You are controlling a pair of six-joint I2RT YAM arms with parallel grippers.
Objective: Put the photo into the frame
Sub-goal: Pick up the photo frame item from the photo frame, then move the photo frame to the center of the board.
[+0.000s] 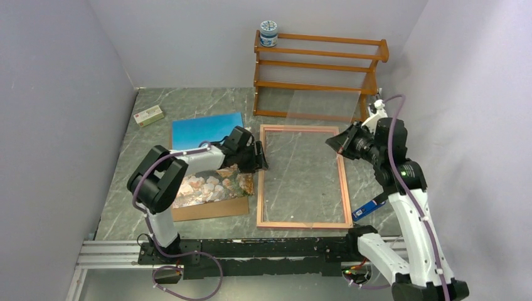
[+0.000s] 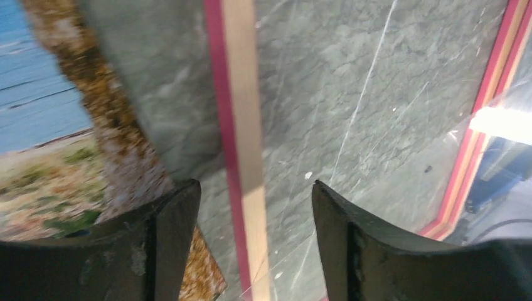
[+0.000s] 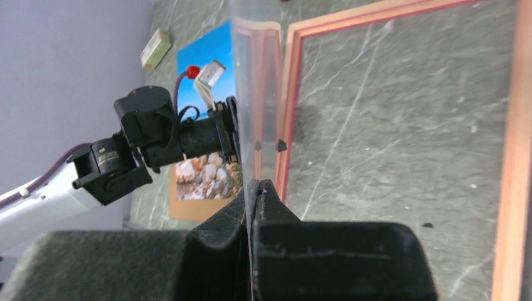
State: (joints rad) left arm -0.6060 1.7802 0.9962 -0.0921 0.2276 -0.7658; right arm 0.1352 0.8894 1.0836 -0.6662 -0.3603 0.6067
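Left gripper (image 2: 256, 195) open astride frame (image 2: 242, 125) left rail, photo (image 2: 44, 119) just left; right gripper (image 3: 256, 188) pinching pane (image 3: 254, 94) upright.

Both arms same build: left arm (image 1: 162, 188) & right arm (image 1: 411, 213) have white link shells btwn round black joint housings, w/ a purple cable (image 1: 389, 144) looped along each. Right arm has a small green light (image 1: 408, 169); left wrist carries a white plug (image 3: 210, 72) w/ red tip. Left end effector (image 2: 251, 188) & right end effector (image 3: 254, 188): matte black fingers, left's lightly scuffed.
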